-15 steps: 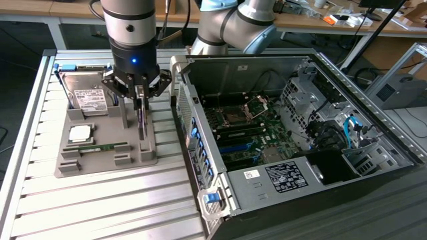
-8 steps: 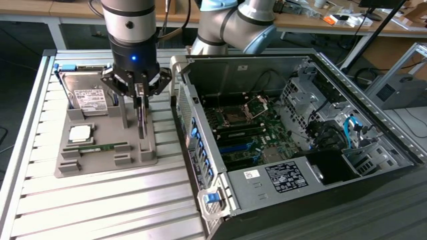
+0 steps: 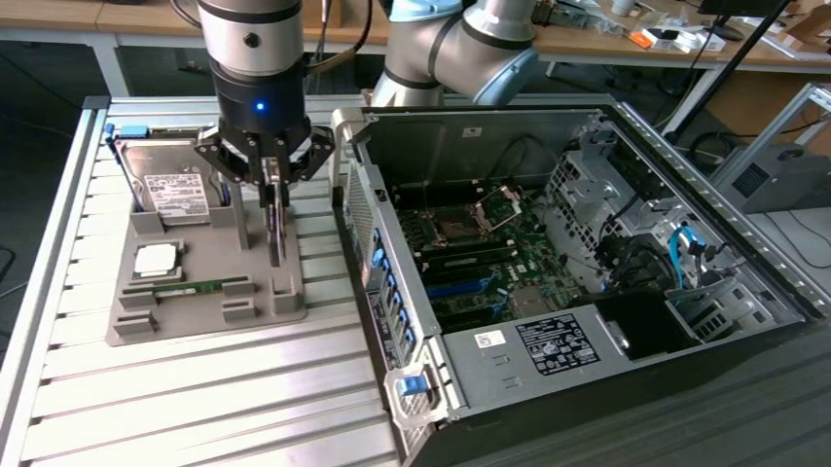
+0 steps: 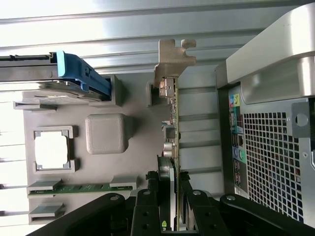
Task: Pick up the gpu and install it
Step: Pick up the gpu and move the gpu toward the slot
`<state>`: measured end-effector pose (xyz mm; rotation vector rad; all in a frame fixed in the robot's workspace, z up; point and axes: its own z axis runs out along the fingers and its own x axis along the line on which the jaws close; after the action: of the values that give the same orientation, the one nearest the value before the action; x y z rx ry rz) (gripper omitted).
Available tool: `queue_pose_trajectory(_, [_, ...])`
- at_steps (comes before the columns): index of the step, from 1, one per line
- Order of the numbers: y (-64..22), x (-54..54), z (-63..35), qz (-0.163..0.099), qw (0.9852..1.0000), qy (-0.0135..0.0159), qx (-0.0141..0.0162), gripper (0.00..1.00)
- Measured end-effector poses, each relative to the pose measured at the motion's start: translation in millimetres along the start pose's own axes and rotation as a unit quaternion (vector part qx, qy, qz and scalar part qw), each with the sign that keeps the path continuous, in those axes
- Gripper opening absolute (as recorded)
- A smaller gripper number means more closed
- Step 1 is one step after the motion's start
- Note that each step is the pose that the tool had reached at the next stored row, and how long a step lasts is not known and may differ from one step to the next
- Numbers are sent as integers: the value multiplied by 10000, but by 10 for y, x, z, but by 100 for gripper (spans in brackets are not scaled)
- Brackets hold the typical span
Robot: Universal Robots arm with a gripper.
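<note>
While the black robot hand [image 3: 274, 185] pinches it, the thin, dark, silver-bracketed gpu card [image 4: 171, 129] stands upright on its edge.

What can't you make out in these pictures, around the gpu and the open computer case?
- The gpu's flat faces: it is edge-on in both views.
- Its lower edge against the gray holder: exterior view, too small to tell touching or lifted.
- Hard drive label text: exterior view, too small.
- Expansion slots on the motherboard: exterior view, partly hidden by the computer case wall.
</note>
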<state>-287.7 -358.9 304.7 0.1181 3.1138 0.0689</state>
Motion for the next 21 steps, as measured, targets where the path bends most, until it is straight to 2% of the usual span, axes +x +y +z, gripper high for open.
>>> queue_pose_trajectory(21, [5, -2, -99, 0, 10000, 0, -8, 27])
